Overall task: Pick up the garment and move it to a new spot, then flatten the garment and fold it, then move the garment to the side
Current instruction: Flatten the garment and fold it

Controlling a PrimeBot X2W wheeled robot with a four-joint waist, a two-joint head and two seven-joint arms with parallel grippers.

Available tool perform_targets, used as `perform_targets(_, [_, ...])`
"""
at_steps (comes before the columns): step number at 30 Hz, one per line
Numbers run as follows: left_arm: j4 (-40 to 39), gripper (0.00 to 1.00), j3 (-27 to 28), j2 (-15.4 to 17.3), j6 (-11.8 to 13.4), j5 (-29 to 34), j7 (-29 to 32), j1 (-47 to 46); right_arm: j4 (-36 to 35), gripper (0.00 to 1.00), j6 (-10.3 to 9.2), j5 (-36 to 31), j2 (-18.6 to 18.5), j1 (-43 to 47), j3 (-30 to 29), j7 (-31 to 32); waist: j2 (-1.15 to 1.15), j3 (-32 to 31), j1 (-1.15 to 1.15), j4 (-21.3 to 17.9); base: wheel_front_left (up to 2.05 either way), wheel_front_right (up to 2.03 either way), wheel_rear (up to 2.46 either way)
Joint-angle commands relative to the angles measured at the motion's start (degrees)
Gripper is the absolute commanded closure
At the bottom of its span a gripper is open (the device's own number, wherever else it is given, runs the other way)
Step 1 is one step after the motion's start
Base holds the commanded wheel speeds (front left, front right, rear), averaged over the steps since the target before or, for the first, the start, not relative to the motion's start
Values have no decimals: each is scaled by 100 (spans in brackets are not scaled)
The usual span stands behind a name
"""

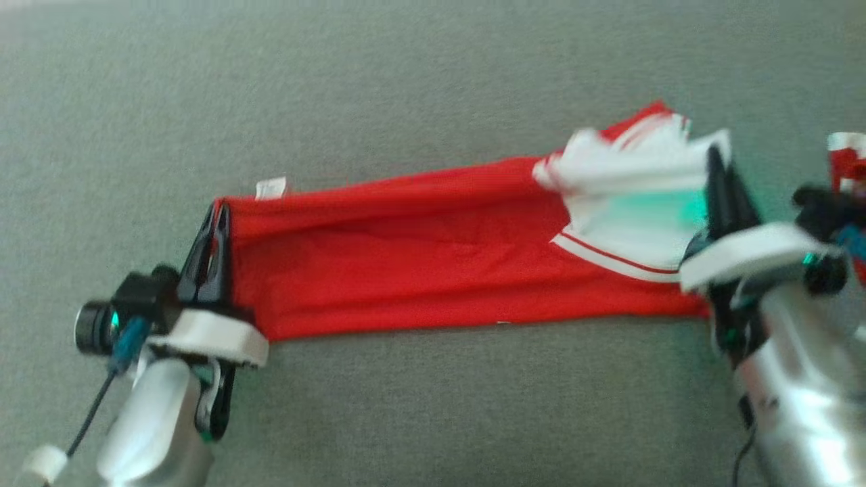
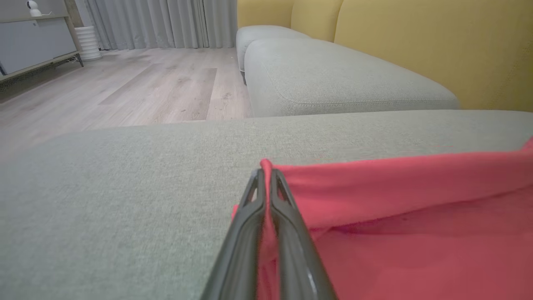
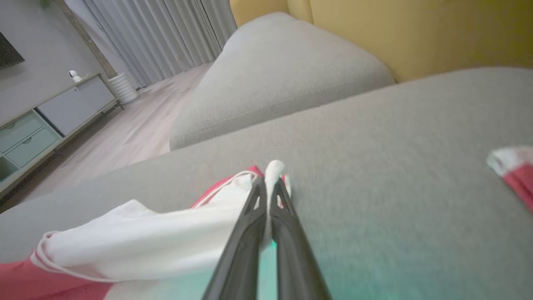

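A red garment point(image 1: 419, 250) with white trim is stretched in a long band across the grey cushion point(image 1: 406, 81). My left gripper point(image 1: 220, 213) is shut on its red left end point(image 2: 291, 187), pinching the fabric between the fingers. At the other end, my right gripper point(image 1: 718, 166) is shut on the white-trimmed part point(image 3: 166, 246); white cloth pokes out past its fingertips point(image 3: 272, 175). A small white label point(image 1: 271, 188) sticks up near the left end. The band sags slightly between the two grippers.
Another red and white piece of cloth point(image 1: 849, 159) lies at the far right, also seen in the right wrist view point(image 3: 514, 166). Yellow backrests point(image 2: 416, 37) rise behind the grey cushions. Wooden floor point(image 2: 137, 83), curtains and a low cabinet point(image 3: 50, 121) lie beyond the cushion's edge.
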Motion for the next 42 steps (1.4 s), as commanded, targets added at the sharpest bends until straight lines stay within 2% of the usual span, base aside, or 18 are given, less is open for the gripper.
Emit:
perform_targets(1, [-180, 100, 374, 123, 52, 71, -53, 56, -261, 100, -4, 90, 103, 150, 173, 47, 0, -178, 2, -160, 0, 0, 0])
perform_targets(3, [-147, 100, 522, 27, 19, 151, -53, 276, -358, 100, -4, 191, 156, 420, 205, 116, 0, -270, 2, -190, 0, 0, 0])
perform_targets(4, [-63, 63, 634, -62, 27, 243, -53, 461, -402, 100, -4, 234, 201, 617, 189, 151, 0, -347, 2, -204, 0, 0, 0])
perform_targets(5, [-25, 11, 695, -114, 46, 278, -53, 545, -399, 61, -4, 210, 212, 691, 169, 154, 0, -386, 2, -205, 0, 0, 0])
perform_targets(6, [6, 0, 762, -166, 67, 309, -53, 622, -393, 0, -4, 158, 221, 744, 148, 148, 0, -419, 2, -206, 0, 0, 0])
perform_targets(12, [-447, 0, 1243, -517, 265, 636, -53, 1089, -565, 0, -4, -687, 214, 897, -26, -41, 0, -601, 2, -114, 0, 0, 0])
perform_targets(19, [-892, 0, 1453, -866, 113, 1006, -53, 1657, -916, 0, -4, -1898, 516, 1309, -512, -88, 0, -882, 2, 89, 0, 0, 0])
perform_targets(26, [-910, 0, 1450, -1000, -42, 1187, -53, 1892, -637, 0, -4, -2116, 731, 1571, -612, -89, 0, -1051, 2, 182, 0, 0, 0])
perform_targets(35, [-866, 0, 1451, -1059, -151, 1292, -53, 1934, -497, 0, -4, -2241, 787, 1468, -709, -90, 0, -1037, 2, 203, 0, 0, 0])
perform_targets(42, [-777, 0, 1380, -1070, -224, 1321, -53, 1855, -60, 0, -4, -2444, 796, 1045, -1203, -37, 0, -869, 2, 235, 0, 0, 0])
